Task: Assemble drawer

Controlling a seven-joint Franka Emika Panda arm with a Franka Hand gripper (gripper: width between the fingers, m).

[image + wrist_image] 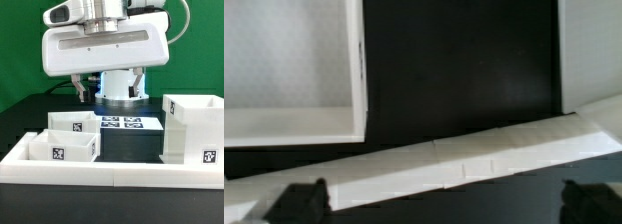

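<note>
In the exterior view the tall open-fronted box housing (190,130) stands at the right. Two small open-top trays (75,126) (60,150) sit one behind the other at the left, each with a marker tag. The arm's hand (105,50) hangs high above the middle of the table, touching nothing. In the wrist view my gripper (446,205) is open and empty, with dark fingertips (299,200) far apart over the black table. A large white drawer part (287,70) fills one side and another white part (590,50) shows at the opposite edge. I cannot tell which part is which.
The long low white border wall (110,178) runs along the front and crosses the wrist view diagonally (473,160). The marker board (125,123) lies flat between the trays and the housing. The arm's white base (118,88) stands behind it. The table is black.
</note>
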